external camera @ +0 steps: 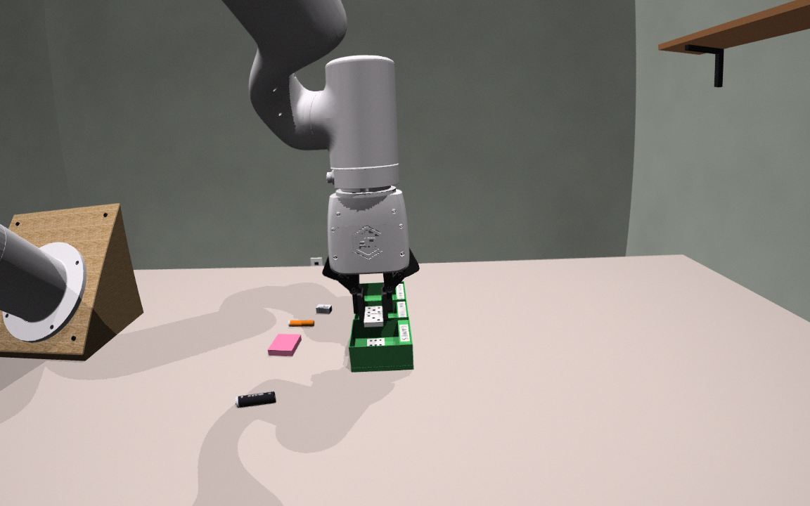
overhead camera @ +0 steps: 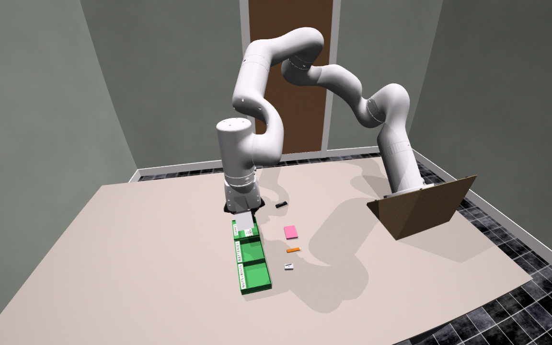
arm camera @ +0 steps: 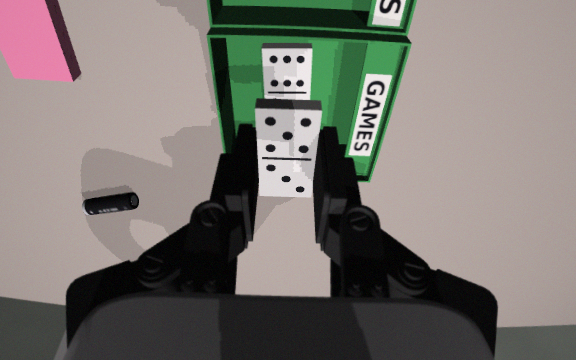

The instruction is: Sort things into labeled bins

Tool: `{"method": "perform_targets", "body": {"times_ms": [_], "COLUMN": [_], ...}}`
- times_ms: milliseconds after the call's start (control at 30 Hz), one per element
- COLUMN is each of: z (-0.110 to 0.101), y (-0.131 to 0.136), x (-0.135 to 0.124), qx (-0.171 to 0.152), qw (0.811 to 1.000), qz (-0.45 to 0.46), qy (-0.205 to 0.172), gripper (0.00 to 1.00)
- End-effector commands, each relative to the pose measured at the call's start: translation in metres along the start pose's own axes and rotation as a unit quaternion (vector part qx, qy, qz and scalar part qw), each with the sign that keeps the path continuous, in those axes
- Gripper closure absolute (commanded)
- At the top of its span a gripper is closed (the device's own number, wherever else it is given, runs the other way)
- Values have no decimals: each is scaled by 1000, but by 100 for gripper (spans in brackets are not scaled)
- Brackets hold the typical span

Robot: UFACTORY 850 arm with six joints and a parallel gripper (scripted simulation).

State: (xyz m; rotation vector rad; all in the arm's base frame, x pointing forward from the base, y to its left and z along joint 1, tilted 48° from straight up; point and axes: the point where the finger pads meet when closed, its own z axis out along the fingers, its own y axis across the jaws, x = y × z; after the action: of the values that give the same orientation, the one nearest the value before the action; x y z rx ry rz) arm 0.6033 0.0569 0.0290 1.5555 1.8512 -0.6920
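Note:
My gripper [arm camera: 286,150] is shut on a white domino [arm camera: 287,147] and holds it above the near end of the green GAMES bin [arm camera: 308,100]. It also shows in the exterior view [external camera: 373,314] over that bin [external camera: 380,349]. A second domino [arm camera: 287,70] lies inside the GAMES bin. The BATTERIES bin [overhead camera: 250,250] and the NUTS+BOLTS bin [overhead camera: 255,276] follow in the same green row. A black battery [arm camera: 110,204] lies on the table to the left of the gripper. An orange battery [overhead camera: 293,250] lies beside the bins.
A pink block [overhead camera: 291,232] lies on the table between the two batteries. A small grey-white piece [overhead camera: 288,266] lies near the NUTS+BOLTS bin. The arm's wooden wedge base [external camera: 55,282] stands at one side of the table.

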Motion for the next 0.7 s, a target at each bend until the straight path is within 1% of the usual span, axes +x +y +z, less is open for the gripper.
{"method": "perform_targets", "body": {"times_ms": [0,500,567,667], "z": [-1,27,27,33], "y": [1,1,1,1], "x": [0,0,0,0], "qx": [-1,-1,-1,-1], "qw": [1000,1000,1000,1000], "qz": [0,0,0,0], "qy": [0,0,0,0], "gripper": [100,100,100,100]}}
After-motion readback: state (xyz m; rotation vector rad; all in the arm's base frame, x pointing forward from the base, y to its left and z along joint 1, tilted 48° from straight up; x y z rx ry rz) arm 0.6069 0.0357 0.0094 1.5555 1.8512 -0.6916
